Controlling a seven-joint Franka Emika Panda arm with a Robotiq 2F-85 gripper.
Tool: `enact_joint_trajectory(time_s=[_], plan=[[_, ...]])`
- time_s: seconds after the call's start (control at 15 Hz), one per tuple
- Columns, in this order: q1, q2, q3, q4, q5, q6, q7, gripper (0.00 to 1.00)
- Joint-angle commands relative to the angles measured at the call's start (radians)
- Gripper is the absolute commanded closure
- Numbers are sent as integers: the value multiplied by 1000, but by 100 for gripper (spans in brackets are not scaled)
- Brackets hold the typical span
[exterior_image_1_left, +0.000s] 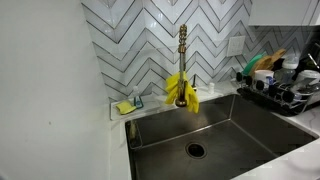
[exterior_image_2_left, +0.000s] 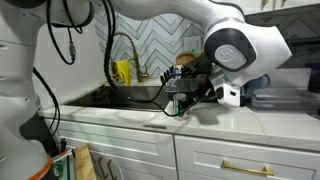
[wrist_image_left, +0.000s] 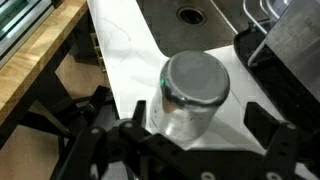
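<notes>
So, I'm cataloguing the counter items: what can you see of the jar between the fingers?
The jar is short and clear, with a flat grey metal lid facing up. It stands upright on the white counter beside the sink. The open gripper brackets it; contact is unclear.

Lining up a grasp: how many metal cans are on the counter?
None in view: a clear jar with a metal lid stands upright on the counter beside the sink, under the open gripper. The arm may hide some.
</notes>
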Motion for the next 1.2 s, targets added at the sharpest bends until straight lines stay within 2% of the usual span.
enact_joint_trajectory(time_s=[0.0, 0.2, 0.27, 0.33, 0.47, 0.67, 0.93, 1.13], plan=[[-16, 47, 15, 48, 35, -59, 37, 0], [-15, 69, 19, 65, 48, -86, 51, 0], [-15, 75, 20, 69, 50, -95, 56, 5], [-15, 79, 19, 72, 50, -100, 61, 25], [-16, 87, 18, 82, 48, -117, 69, 30], [-14, 91, 16, 85, 48, -126, 81, 56], [-4, 79, 14, 79, 33, -111, 98, 58], [36, 30, 7, 44, -22, -52, 104, 58]])
